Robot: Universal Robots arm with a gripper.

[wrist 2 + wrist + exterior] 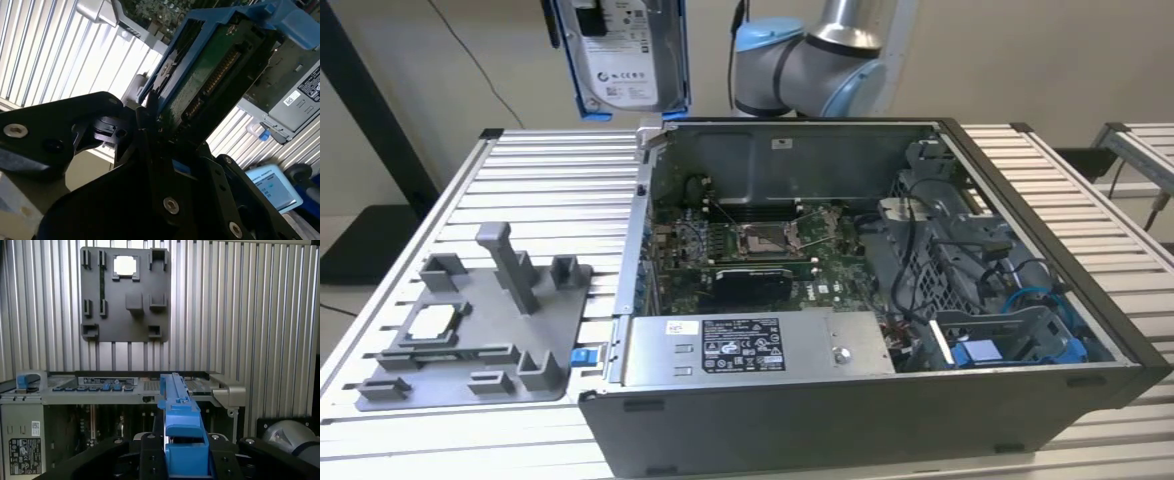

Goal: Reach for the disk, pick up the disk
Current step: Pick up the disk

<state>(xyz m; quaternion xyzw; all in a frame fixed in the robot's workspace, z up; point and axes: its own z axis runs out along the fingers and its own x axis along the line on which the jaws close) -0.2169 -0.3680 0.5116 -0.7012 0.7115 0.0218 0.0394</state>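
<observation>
We list, by the exterior view: one slatted metal bench (534, 170); one open computer case (854, 425) upon it, motherboard (761, 245) inside, power supply (747, 350) at the board's six o'clock; one grey fixture plate (560, 325) at the case's nine o'clock, bearing a pale-topped square chip (432, 322).

Exterior view is pretty evenly lit, soft light and no hard shadows. The slatted worktop (520, 170) comes out pale, and the inside of the computer case (774, 160) goes noticeably dimmer. The second wrist view is the rough one: the worktop slats are blown out with glare, the gripper (152, 112) is almost a black silhouette, and the disk (210, 70) sits in shadow. In the first wrist view there are bright stripes on the slats, the disk's blue frame is vivid, and the case interior is murky.
</observation>
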